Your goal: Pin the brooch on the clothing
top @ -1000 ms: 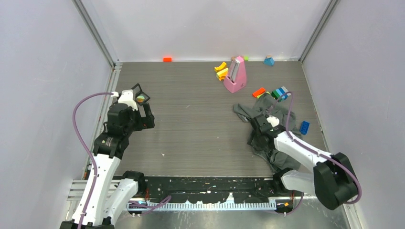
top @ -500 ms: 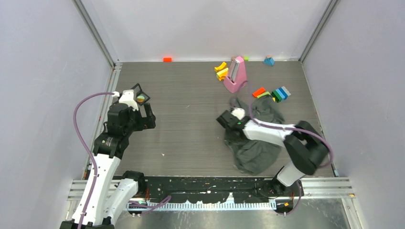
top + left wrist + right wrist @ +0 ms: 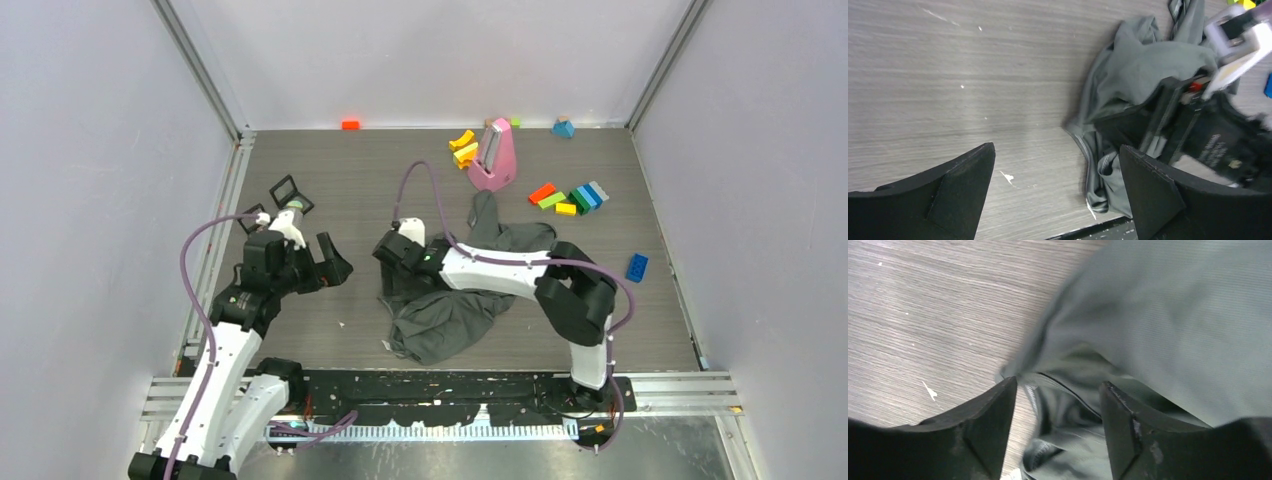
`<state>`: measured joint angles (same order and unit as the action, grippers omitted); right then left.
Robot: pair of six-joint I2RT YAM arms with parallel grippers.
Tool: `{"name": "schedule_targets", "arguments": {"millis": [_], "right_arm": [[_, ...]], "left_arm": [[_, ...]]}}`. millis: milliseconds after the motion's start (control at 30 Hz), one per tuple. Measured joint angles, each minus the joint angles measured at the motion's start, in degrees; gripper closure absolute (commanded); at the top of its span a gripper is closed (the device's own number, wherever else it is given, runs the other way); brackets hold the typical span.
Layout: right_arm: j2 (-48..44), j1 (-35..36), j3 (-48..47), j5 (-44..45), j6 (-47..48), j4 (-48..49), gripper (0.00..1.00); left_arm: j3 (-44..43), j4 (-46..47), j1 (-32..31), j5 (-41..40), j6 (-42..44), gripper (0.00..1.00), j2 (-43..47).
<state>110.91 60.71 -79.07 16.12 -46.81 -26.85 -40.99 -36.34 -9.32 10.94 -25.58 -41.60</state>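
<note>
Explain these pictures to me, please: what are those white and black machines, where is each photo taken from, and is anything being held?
They are two robot arms bolted at the near edge of a table, each ending in a two-fingered pincer. The wide picture looks down from above and behind. The other two come from cameras on the wrists, so the black wedges at the bottom of those are each arm's own fingers. The left pincer hangs wide open over bare table. The right pincer is open too, its fingers apart above the edge of a crumpled dark grey T-shirt, gripping nothing. Farther back lie a pink stand and coloured toy blocks.
</note>
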Motion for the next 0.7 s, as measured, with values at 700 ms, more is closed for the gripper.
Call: {"name": "schedule_targets", "arguments": {"millis": [700], "right_arm": [[-23.67, 4.04, 25.31, 2.49, -7.87, -5.46, 0.24]], "left_arm": [[12.76, 18.69, -19.45, -5.07, -13.49, 0.3, -14.99]]}}
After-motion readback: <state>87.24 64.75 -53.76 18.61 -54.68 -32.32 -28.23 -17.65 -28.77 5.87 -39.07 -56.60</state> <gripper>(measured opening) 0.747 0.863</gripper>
